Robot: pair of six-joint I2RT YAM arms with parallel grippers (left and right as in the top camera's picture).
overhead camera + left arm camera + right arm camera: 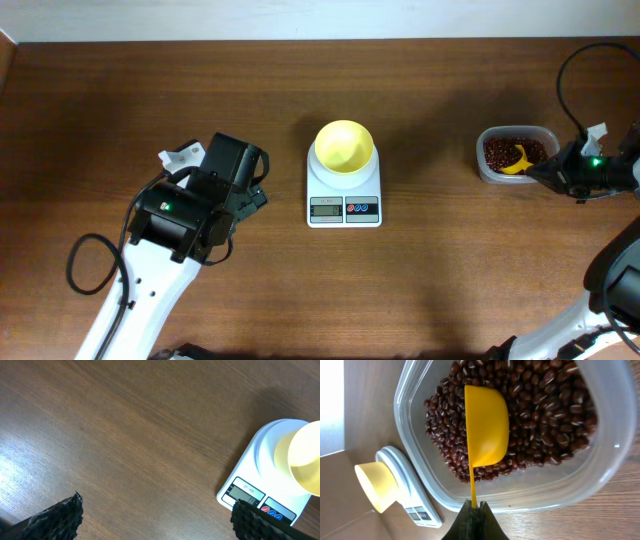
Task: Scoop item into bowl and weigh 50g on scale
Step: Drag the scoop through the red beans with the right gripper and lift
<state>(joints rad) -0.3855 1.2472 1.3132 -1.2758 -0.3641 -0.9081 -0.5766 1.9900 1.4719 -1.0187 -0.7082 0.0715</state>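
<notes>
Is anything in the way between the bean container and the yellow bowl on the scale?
Nothing visible. Only bare brown wooden table lies between the clear plastic container of small red-brown beans and the round yellow plastic bowl on the white digital scale. The right tool holds the yellow-orange scoop.

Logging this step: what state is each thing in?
bowl: empty, on the scale.
scale: carrying bowl; reading illegible.
beans: heaped in container.
container: uncovered.
scoop: among beans, handle gripped.
left gripper: open, empty.
right gripper: shut on scoop.
</notes>
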